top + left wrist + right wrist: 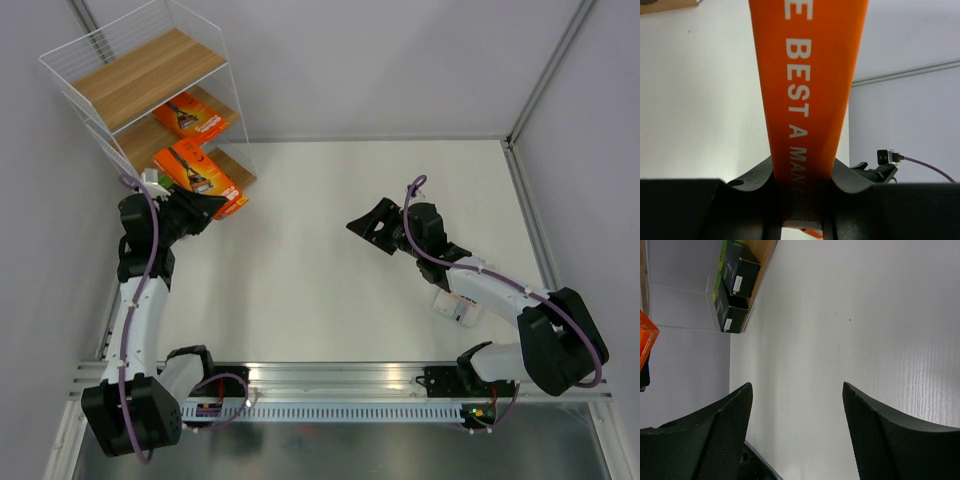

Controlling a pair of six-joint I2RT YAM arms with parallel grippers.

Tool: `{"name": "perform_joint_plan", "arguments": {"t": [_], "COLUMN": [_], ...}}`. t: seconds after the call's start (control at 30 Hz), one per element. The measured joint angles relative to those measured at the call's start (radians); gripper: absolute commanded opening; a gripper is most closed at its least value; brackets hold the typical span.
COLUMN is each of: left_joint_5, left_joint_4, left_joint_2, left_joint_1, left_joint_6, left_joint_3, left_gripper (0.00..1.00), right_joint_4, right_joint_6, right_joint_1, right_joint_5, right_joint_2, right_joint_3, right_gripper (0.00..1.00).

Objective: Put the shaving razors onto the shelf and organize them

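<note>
The shelf (150, 70) stands at the far left, white wire with wooden boards. One orange razor pack (190, 118) lies on its middle tier. My left gripper (203, 207) is shut on a second orange pack (200, 177) and holds it in front of the shelf's lower tiers. In the left wrist view this pack (810, 85) is clamped between the fingers (755, 180). Two black packs with lime-green ends (738, 269) (729, 313) lie on the bottom board (765, 255). My right gripper (368, 226) is open and empty over the table (797, 390).
A white pack-like thing (453, 303) lies on the table, partly hidden under my right forearm. Grey walls close in the table on the left, back and right. A metal rail (340, 375) runs along the near edge.
</note>
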Motion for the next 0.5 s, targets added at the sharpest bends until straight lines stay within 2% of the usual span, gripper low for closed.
{"name": "perform_joint_plan", "arguments": {"t": [0.5], "left_joint_5": [0.071], "left_joint_4": [-0.065], "left_joint_2": [0.105], "left_joint_1": [0.053], "left_joint_6": [0.001], "left_joint_3": [0.064], "left_gripper": [0.29], "right_joint_4": [-0.001], "right_joint_6": [0.001], "right_joint_1": [-0.001], "right_joint_5": [-0.002], "right_joint_2": [0.014], "right_joint_3": [0.0], "right_gripper": [0.78]}}
